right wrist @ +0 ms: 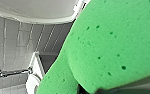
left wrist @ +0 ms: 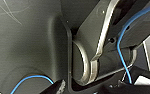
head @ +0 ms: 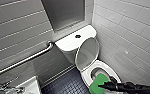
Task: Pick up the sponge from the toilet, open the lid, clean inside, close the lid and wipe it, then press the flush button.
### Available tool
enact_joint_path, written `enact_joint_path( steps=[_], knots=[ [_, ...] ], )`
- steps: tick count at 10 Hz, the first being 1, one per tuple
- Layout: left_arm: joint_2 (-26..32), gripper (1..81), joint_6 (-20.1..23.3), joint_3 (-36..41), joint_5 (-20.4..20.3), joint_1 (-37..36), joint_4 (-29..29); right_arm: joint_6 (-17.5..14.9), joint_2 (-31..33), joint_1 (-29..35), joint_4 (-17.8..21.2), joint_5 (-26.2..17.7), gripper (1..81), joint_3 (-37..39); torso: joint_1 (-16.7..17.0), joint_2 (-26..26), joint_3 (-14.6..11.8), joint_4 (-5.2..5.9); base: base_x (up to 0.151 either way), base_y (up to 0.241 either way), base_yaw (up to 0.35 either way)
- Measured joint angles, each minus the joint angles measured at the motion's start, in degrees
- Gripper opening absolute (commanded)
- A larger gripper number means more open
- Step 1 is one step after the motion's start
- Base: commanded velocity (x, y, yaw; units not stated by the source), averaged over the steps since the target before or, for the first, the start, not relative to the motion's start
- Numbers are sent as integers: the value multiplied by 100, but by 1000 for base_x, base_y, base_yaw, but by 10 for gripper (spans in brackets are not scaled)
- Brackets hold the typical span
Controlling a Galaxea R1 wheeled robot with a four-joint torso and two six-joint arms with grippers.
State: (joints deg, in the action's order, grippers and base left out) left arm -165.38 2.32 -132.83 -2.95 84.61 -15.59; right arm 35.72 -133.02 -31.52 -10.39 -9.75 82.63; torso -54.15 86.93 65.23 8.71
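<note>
Evidently the right tool [head: 103, 86] is clamped on the sponge [head: 97, 83], holding it low over the open bowl [head: 110, 69] for scrubbing inside, while the lid [head: 87, 53] stands raised against the tank [head: 68, 43] to keep the way clear

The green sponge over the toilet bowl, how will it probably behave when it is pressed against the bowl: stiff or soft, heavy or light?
The sponge is probably soft and will squash: its surface is open-pored foam. It looks light for its bulk, held by the right gripper alone. The rough pores likely grip, not slip.
</note>
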Motion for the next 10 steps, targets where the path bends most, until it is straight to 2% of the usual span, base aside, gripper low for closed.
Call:
enact_joint_path(
  steps=[3, 7, 10],
  knots=[
    [2, 811, -4, -41, 12, 2, 2, 234, -783, 226, -20, -301, 10, 1261, 0, -2, 0, 0, 0, 0, 0],
    [-2, 811, -23, -66, 21, 4, 5, 755, -1907, 444, -20, -146, 10, 2784, 0, -5, 0, 0, 0, 0, 0],
    [-2, 811, -23, -68, 41, 4, 5, 1089, -2467, 702, -20, 33, 10, 3485, 0, -7, 2, 0, 0, 0, 0]
  ],
)
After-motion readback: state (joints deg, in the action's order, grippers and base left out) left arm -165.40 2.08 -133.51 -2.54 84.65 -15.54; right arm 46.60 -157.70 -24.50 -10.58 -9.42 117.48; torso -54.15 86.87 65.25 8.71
